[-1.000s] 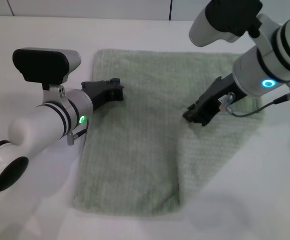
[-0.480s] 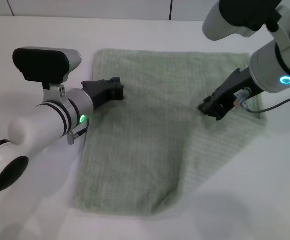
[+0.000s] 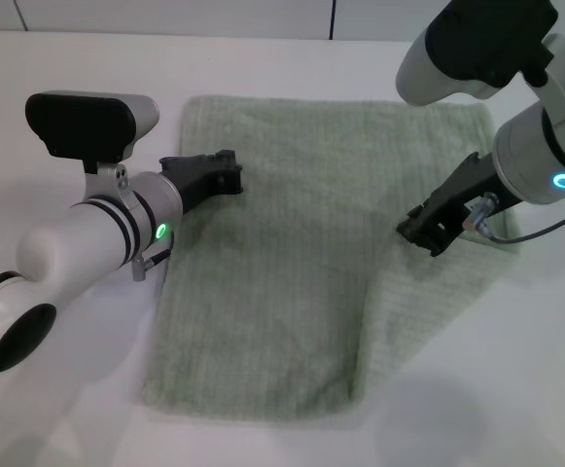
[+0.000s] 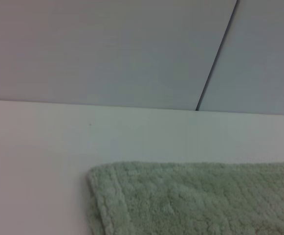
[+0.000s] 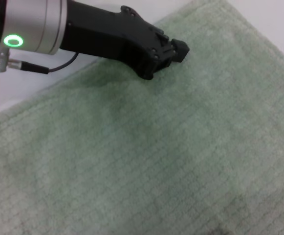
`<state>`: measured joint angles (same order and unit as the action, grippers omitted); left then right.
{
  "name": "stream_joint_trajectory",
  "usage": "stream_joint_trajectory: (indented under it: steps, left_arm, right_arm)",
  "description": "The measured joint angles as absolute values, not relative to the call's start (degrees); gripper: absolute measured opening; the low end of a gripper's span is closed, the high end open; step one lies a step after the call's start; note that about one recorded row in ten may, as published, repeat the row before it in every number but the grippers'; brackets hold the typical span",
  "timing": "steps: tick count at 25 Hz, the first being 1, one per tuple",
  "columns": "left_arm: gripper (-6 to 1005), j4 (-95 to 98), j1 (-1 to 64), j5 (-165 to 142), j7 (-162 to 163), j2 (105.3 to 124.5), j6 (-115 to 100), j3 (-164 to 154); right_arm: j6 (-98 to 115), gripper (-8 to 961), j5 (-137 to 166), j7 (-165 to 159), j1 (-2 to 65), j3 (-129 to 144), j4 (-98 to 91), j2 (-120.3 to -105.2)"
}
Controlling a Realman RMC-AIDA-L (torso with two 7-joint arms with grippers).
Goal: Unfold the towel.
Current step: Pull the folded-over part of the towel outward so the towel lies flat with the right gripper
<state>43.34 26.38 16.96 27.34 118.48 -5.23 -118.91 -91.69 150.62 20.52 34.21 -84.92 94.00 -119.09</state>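
Observation:
The pale sage-green towel lies on the white table, with a folded-over flap along its right side. My right gripper is shut on the upper edge of that flap, just above the cloth. My left gripper rests shut on the towel near its far left edge. It also shows in the right wrist view, its tips touching the cloth. The left wrist view shows only the towel's far corner.
A pale wall with a dark vertical seam stands behind the table. Bare white tabletop surrounds the towel on all sides.
My right gripper has moved to the right with the towel's flap, so the fold has slid right and more of the lower layer shows. The left arm has not moved.

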Motion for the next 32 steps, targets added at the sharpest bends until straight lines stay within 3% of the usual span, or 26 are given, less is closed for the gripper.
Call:
stream_joint_trajectory:
  steps: [32]
  left_arm:
    - [-1,44.71,25.66,16.79,25.76,118.21,-5.01,-118.62]
  right_arm:
    - [-98.08,107,153.12,12.48,28.20,-78.34,106.65,-119.09]
